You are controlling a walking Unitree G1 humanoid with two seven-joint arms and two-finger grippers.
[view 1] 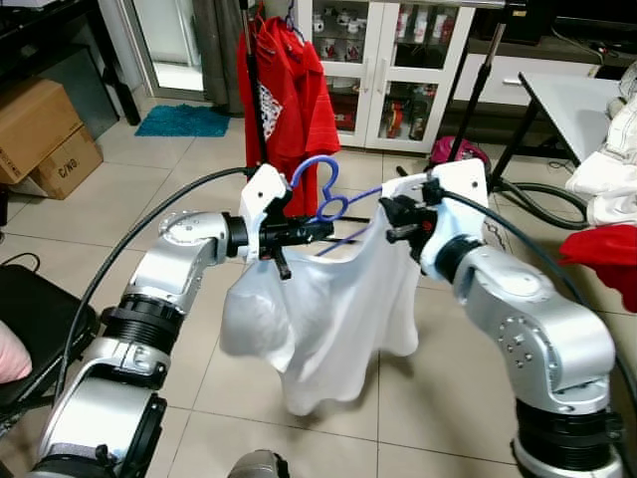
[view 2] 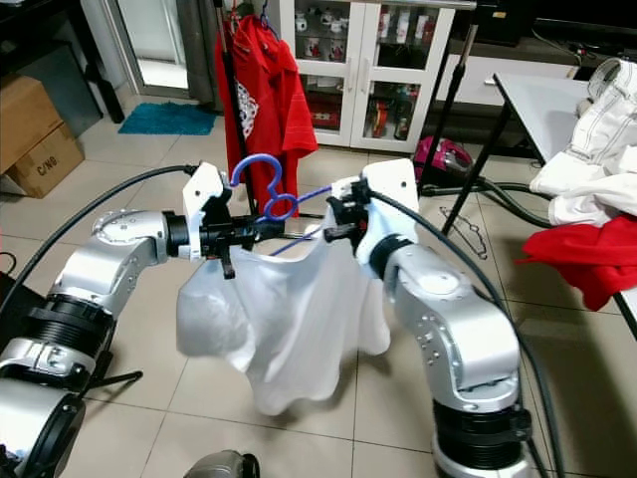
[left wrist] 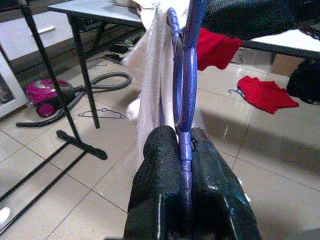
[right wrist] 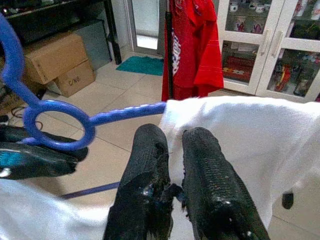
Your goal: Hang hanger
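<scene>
A blue plastic hanger (view 1: 320, 185) carries a white shirt (view 1: 323, 309) and is held in the air between my two arms, hook up. My left gripper (view 1: 320, 232) is shut on the hanger's bar just below the ring; the left wrist view shows the blue bar (left wrist: 183, 100) pinched between both fingers. My right gripper (view 1: 391, 218) is slightly open at the shirt's shoulder at the hanger's other end, and in the right wrist view the white shirt (right wrist: 240, 135) lies against its fingers (right wrist: 150, 165). Beyond stands a black clothes rack pole (view 1: 253, 90) with a red shirt (view 1: 294, 100) on it.
Cardboard boxes (view 1: 40, 134) and a teal mat (view 1: 184, 121) lie at the far left. A glass cabinet (view 1: 398, 60) stands behind the rack, with a pink vacuum (view 1: 458, 151) and hose on the floor. A table (view 1: 572, 100) with clothes and a red cloth (view 1: 609, 251) is on the right.
</scene>
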